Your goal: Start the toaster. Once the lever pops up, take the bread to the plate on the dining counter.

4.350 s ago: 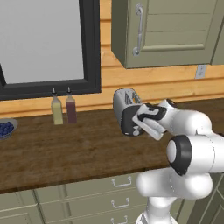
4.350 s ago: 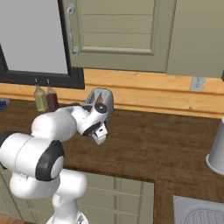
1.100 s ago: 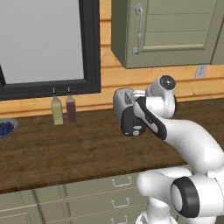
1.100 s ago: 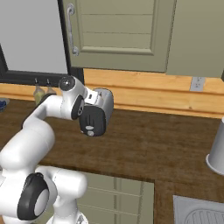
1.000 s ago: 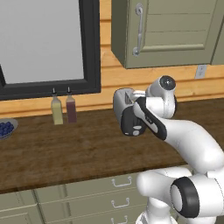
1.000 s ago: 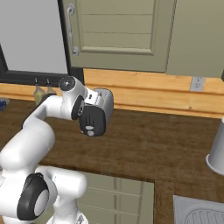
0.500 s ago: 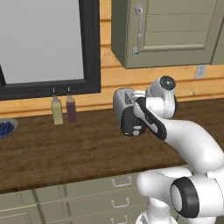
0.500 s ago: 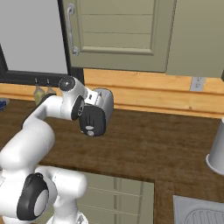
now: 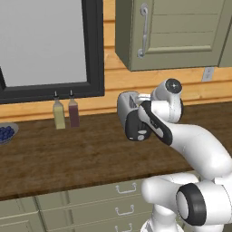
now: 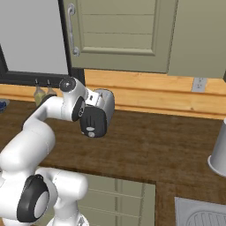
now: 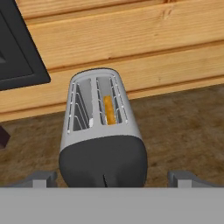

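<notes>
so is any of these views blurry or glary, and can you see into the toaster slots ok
Hand view: sharp, no glare, the toaster slots clearly lit, the bread an orange edge in one slot. Left base view: evenly lit, soft shadows beside the two bottles. Right base view: crisp, arm covers part of the toaster.

Light is even and fairly bright in all three views, flat as rendered scenes are, with no visible source. The toaster [image 11: 102, 131] serves as landmark: its silver shell carries a soft pale sheen along the upper edges, while its black end face stays dull. Around its base the shadow on the brown surface [image 9: 68, 154] is faint. Edges read sharp, without blur, glare or bending toward the corners.
</notes>
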Motion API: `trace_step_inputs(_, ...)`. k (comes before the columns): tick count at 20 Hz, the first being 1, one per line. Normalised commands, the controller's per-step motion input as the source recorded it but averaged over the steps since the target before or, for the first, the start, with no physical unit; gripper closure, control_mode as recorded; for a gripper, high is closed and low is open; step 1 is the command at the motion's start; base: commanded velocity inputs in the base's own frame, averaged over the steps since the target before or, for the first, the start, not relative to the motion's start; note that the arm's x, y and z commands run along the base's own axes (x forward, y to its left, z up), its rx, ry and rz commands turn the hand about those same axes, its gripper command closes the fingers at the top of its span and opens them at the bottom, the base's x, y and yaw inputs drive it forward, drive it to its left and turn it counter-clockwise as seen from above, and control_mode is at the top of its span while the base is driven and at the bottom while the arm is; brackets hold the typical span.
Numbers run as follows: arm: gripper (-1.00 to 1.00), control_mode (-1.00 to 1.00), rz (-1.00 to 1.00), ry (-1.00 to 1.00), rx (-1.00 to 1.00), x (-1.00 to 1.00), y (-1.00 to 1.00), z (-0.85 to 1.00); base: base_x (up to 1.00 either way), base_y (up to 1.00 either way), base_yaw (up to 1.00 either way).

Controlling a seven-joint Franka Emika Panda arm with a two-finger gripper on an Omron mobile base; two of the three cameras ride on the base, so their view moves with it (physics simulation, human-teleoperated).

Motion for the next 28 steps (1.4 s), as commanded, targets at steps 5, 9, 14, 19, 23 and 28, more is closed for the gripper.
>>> trace_step_inputs(5, -1.00, -1.00, 0.00, 0.00, 0.00, 0.00, 0.00, 0.00, 0.00, 0.00, 0.00)
trace_step_inputs(9, -1.00, -1.00, 0.00, 0.00, 0.00, 0.00, 0.00, 0.00, 0.00, 0.00, 0.00)
trace_step_inputs(14, -1.00, -1.00, 0.00, 0.00, 0.00, 0.00, 0.00, 0.00, 0.00, 0.00, 0.00)
trace_step_inputs(19, -1.00, -1.00, 0.00, 0.00, 0.00, 0.00, 0.00, 0.00, 0.00, 0.00, 0.00)
trace_step_inputs(23, -1.00, -1.00, 0.00, 0.00, 0.00, 0.00, 0.00, 0.00, 0.00, 0.00, 0.00)
trace_step_inputs(28, -1.00, -1.00, 0.00, 0.00, 0.00, 0.00, 0.00, 0.00, 0.00, 0.00, 0.00)
